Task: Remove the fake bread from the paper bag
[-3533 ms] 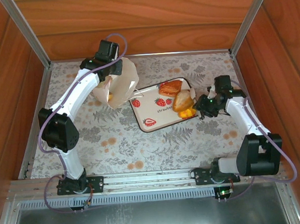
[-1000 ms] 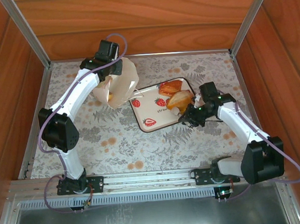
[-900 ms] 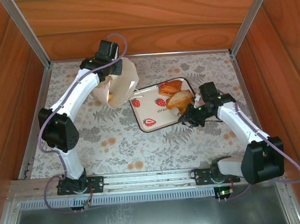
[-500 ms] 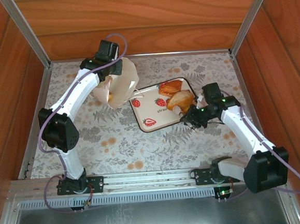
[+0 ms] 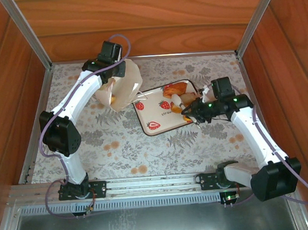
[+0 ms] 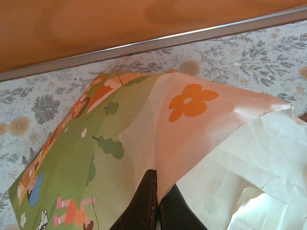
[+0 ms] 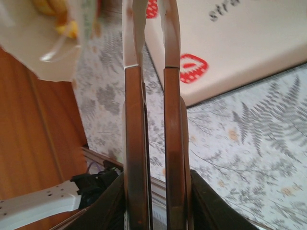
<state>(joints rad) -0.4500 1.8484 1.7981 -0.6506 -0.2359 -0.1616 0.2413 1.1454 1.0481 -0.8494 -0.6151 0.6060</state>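
Observation:
The paper bag (image 5: 126, 87) lies tilted at the far left of the table, its mouth toward the tray. My left gripper (image 5: 111, 84) is shut on the bag's edge; in the left wrist view the black fingertips (image 6: 149, 191) pinch the printed paper bag (image 6: 158, 115). An orange piece of fake bread (image 5: 112, 100) shows in the bag's mouth. Two golden-brown breads (image 5: 174, 89) lie on the strawberry tray (image 5: 155, 119). My right gripper (image 5: 185, 110) hovers over the tray's right side, open a little, a pair of tongs between its fingers (image 7: 134, 96). The bag (image 7: 29, 45) shows ahead of it.
Wooden walls with metal rails enclose the floral-covered table (image 5: 124, 144). The tray (image 7: 249, 43) sits mid-table, its near left half bare. Open tabletop lies in front of the tray and between the two arms.
My right gripper has swung from the tray's near right corner up and leftward over the tray's right side, beside the breads. The left arm and the bag have stayed still.

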